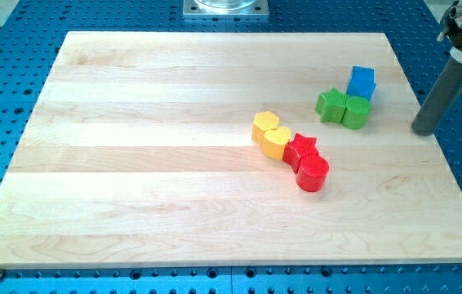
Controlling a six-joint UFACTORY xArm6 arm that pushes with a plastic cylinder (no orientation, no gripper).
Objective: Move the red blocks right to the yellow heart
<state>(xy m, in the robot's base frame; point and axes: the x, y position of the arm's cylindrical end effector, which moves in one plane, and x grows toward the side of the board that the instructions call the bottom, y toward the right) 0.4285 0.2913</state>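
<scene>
A yellow heart (pixel 277 141) lies just right of the board's middle, touching a second yellow block (pixel 264 126) on its upper left. A red star (pixel 301 150) touches the heart's right side. A red cylinder (pixel 313 172) sits against the star's lower right. My tip (pixel 421 131) is at the board's right edge, far right of the red blocks and apart from all blocks.
A green star (pixel 330 104), a green cylinder (pixel 356 111) and a blue block (pixel 362 82) cluster at the upper right, left of my tip. The wooden board (pixel 133 180) lies on a blue perforated table (pixel 2 49).
</scene>
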